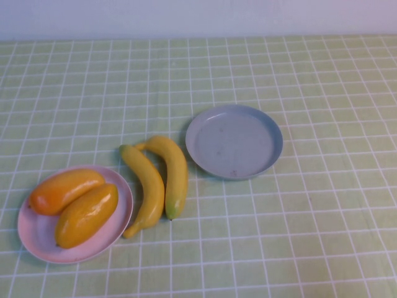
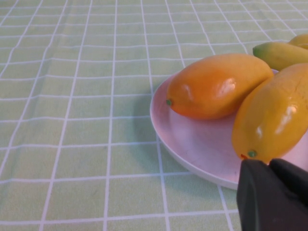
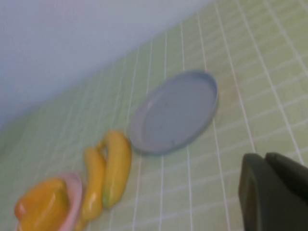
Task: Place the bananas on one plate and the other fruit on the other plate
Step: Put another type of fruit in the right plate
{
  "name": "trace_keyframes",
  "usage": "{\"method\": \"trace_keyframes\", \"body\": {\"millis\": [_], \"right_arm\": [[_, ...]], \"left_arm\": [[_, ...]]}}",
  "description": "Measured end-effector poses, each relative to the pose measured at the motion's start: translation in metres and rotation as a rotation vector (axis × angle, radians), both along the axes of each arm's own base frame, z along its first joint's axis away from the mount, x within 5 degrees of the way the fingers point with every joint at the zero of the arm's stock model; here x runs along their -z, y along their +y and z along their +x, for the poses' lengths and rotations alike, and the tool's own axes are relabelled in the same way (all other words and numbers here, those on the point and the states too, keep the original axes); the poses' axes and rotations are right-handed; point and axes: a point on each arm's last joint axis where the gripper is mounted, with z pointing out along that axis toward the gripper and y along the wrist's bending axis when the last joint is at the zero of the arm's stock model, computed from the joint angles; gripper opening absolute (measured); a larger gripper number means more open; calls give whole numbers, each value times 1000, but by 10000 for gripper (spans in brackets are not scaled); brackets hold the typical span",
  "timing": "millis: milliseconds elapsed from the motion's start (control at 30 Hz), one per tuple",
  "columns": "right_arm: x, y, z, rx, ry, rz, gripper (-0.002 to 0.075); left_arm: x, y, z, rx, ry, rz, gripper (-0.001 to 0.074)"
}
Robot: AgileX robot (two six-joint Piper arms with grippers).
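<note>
Two yellow bananas (image 1: 155, 180) lie side by side on the cloth between the plates; they also show in the right wrist view (image 3: 108, 173). The grey-blue plate (image 1: 234, 141) stands bare at the middle right, also in the right wrist view (image 3: 175, 113). Two orange-yellow mango-like fruits (image 1: 74, 203) lie on the pale pink plate (image 1: 37, 239) at the front left, close up in the left wrist view (image 2: 219, 86). My left gripper (image 2: 272, 166) is shut and empty just short of the pink plate (image 2: 192, 144). My right gripper (image 3: 267, 161) is shut and empty, off to the right of the grey-blue plate. Neither gripper shows in the high view.
A green cloth with white grid lines (image 1: 310, 236) covers the whole table. A pale wall (image 1: 198, 15) runs along the far edge.
</note>
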Motion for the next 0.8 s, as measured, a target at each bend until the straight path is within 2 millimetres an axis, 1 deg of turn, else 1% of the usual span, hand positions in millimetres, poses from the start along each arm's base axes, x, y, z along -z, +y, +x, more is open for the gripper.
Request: {"method": "trace_keyframes", "body": {"millis": [133, 167, 267, 400, 500, 533, 633, 800], "right_arm": [[-20, 12, 22, -169, 204, -136, -15], [-22, 14, 26, -208, 239, -159, -15], [-34, 21, 49, -336, 361, -235, -15], [-45, 26, 88, -421, 451, -297, -15], [-47, 31, 115, -455, 491, -339, -15], [-47, 36, 125, -475, 502, -357, -15], [-46, 56, 147, -553, 517, -403, -15], [-40, 116, 183, -705, 540, -526, -15]], "left_arm": [[0, 0, 0, 0, 0, 0, 4], [0, 0, 0, 0, 0, 0, 4], [0, 0, 0, 0, 0, 0, 4], [0, 0, 0, 0, 0, 0, 4], [0, 0, 0, 0, 0, 0, 4], [0, 0, 0, 0, 0, 0, 4], [0, 0, 0, 0, 0, 0, 4], [0, 0, 0, 0, 0, 0, 4]]}}
